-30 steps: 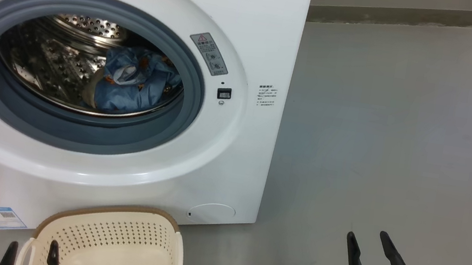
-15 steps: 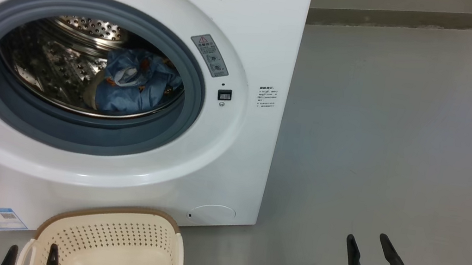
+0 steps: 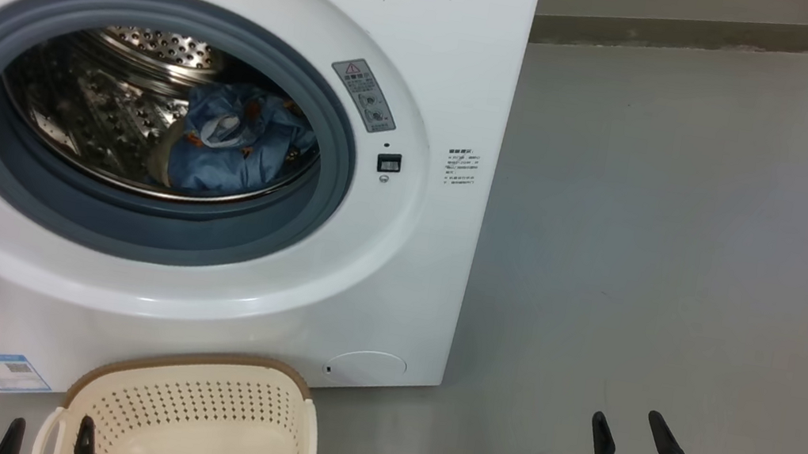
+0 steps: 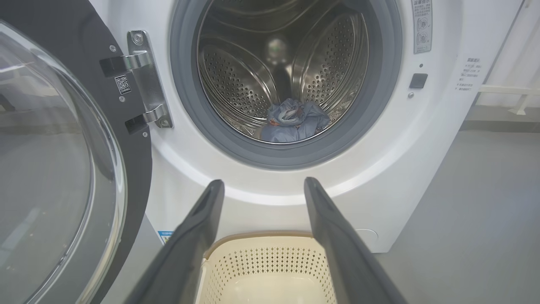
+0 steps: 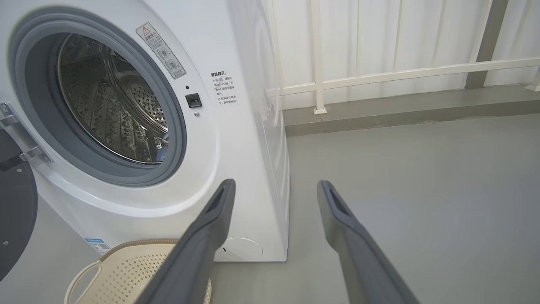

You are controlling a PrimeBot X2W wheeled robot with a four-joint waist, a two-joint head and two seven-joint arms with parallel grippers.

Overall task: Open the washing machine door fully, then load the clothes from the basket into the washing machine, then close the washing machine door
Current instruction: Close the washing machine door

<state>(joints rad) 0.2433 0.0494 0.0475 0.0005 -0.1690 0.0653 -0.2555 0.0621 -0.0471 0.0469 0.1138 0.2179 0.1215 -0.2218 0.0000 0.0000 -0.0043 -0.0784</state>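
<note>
**Head view: laundry's in, looks like door-closing time**

So the clothes (image 3: 236, 146) sit low at the back of the drum (image 3: 94, 101). You can see the light blue piece clearly. A pale edge peeks out at its left, and I can't tell if that's the cream one. What shows of the basket (image 3: 186, 399) looks bare; it sits on the floor (image 3: 693, 222) just in front of the washing machine (image 3: 436, 64). I'd say loading is finished and only the close is left.

The washing machine door (image 4: 63, 160) hangs wide open on its hinge (image 4: 145, 80) at the left, with the glass bowl facing you.

Your left gripper (image 4: 263, 182) hovers above the basket with its fingers spread wide, holding and touching nothing. Your right gripper (image 5: 275, 183) is also fully apart and empty, over the floor to the right of the machine.

For the next move, I reckon you take the left arm round the far face of the door. Then sweep the door right until it catches at the latch (image 3: 389, 163). Mind the basket below.
</note>
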